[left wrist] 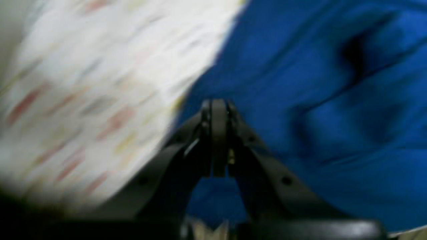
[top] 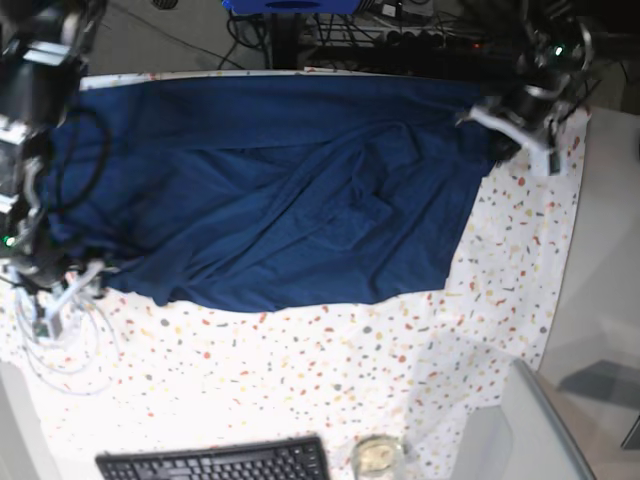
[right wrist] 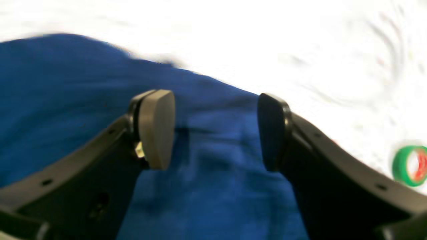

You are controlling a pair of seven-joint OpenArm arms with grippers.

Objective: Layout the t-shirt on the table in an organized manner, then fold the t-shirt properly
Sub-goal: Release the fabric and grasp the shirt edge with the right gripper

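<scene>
Nearest the camera's edge of the table [top: 300,400], a black keyboard [top: 215,462] and a small glass jar [top: 377,455] sit on bare speckled cloth, well clear of the work. Beyond them the t-shirt [top: 270,190] lies spread across the far half of the tabletop, reaching its far edge, with diagonal wrinkles still running through the middle. At the tabletop's left side the right gripper [right wrist: 215,130] hovers over the shirt's edge with its jaws apart and nothing between them, the blue cloth lying below; it looks to have let that corner go. A green tape roll [right wrist: 410,165] lies on the cloth near it. At the far right corner the left gripper [left wrist: 218,140] is shut on nothing, in the air above the shirt's edge.
</scene>
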